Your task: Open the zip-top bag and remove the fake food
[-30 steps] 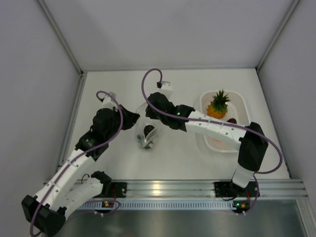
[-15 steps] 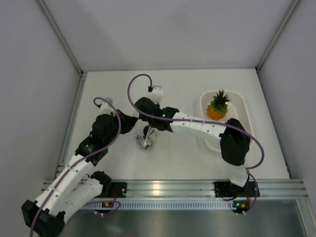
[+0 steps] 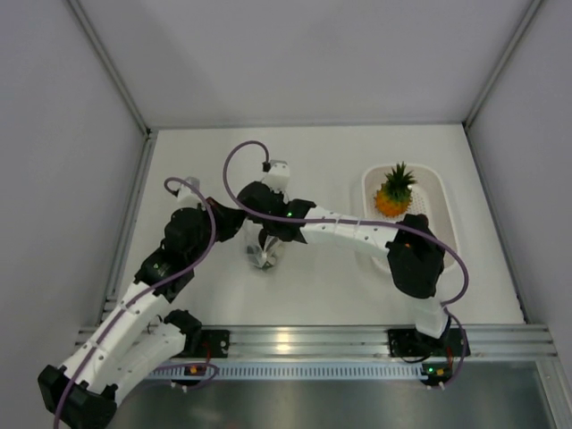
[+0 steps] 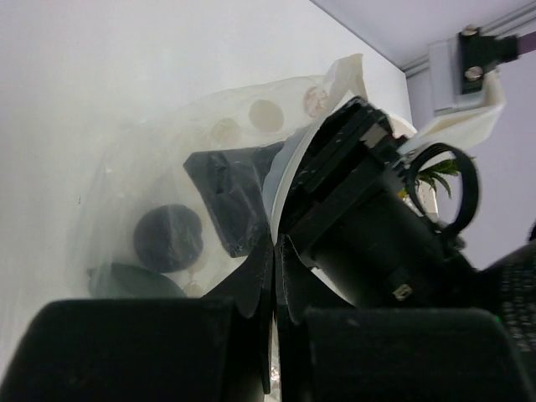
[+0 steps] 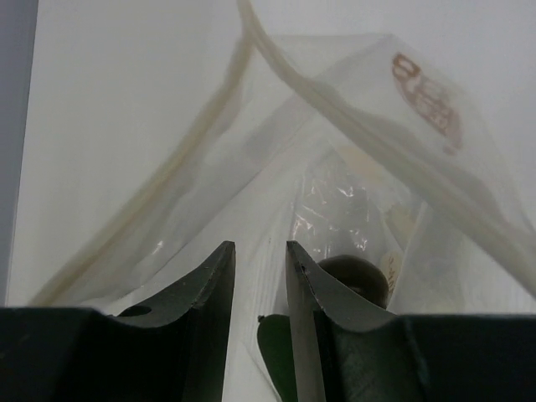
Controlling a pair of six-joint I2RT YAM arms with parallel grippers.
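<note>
Right wrist view: right gripper (image 5: 260, 276), fingers a slit apart and empty, sat at the open mouth of the zip-top bag (image 5: 335, 151), with the dark round piece (image 5: 356, 273) just ahead, lower right of frame, while left gripper (image 4: 274, 249), pressed together, pinched the bag's lip.

white table (image 3: 322, 295), zip-top bag (image 3: 264, 256), basket (image 3: 444, 202)
</note>
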